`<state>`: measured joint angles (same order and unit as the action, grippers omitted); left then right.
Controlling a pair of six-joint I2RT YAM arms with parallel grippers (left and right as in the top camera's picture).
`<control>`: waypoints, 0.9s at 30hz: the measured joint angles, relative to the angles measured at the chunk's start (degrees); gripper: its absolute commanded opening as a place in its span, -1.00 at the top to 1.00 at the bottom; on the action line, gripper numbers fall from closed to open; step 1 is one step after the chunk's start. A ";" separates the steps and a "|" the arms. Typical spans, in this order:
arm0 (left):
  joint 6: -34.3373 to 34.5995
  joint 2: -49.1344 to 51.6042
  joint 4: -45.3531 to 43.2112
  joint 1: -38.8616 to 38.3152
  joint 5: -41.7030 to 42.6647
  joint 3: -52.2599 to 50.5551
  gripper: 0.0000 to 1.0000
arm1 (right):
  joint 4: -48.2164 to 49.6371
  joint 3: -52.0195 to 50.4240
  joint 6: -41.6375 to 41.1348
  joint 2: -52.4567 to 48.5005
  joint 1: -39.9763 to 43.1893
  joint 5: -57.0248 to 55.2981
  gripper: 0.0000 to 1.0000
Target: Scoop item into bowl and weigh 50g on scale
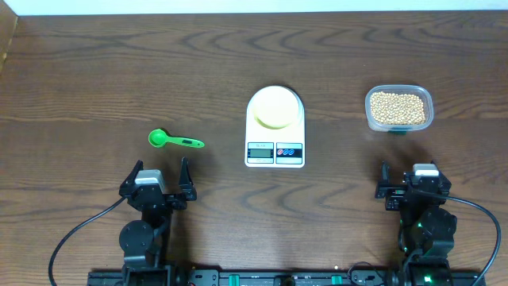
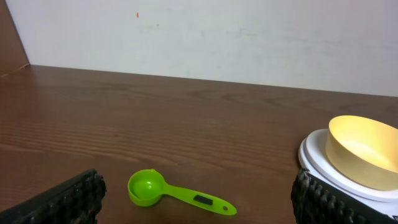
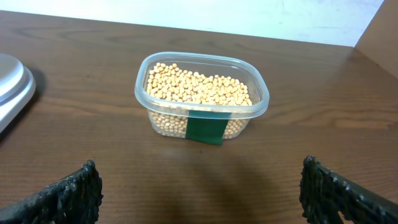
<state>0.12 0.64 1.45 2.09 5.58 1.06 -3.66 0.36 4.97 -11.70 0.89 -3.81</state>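
Observation:
The tan beans (image 1: 398, 107) (image 3: 198, 87) fill a clear plastic tub (image 1: 399, 108) (image 3: 202, 96) at the right of the table. A pale yellow bowl (image 1: 275, 107) (image 2: 364, 151) sits empty on the white scale (image 1: 275, 127) (image 2: 317, 163) in the middle. A green scoop (image 1: 175, 141) (image 2: 177, 192) lies on the wood left of the scale, cup to the left. My left gripper (image 1: 160, 173) (image 2: 198, 205) stands open just short of the scoop. My right gripper (image 1: 411, 176) (image 3: 202, 193) is open too, a little nearer than the tub, nothing between its fingers.
The scale's edge (image 3: 13, 84) shows at the left of the right wrist view. A white wall (image 2: 205, 37) rises behind the table's far edge. Black cables (image 1: 75, 238) trail from both grippers toward the front edge.

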 measured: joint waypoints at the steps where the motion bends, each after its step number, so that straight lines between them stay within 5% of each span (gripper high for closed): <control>1: 0.00 0.00 0.00 0.00 0.00 0.00 -0.96 | 0.00 0.00 0.00 0.00 0.00 0.00 -0.98; 27: 0.00 0.00 0.04 0.00 -0.87 0.00 -0.96 | -0.11 0.00 0.00 0.00 0.00 0.61 -0.98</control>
<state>0.12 0.64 1.50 2.09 4.71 1.06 -3.77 0.36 4.97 -11.70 0.89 -3.20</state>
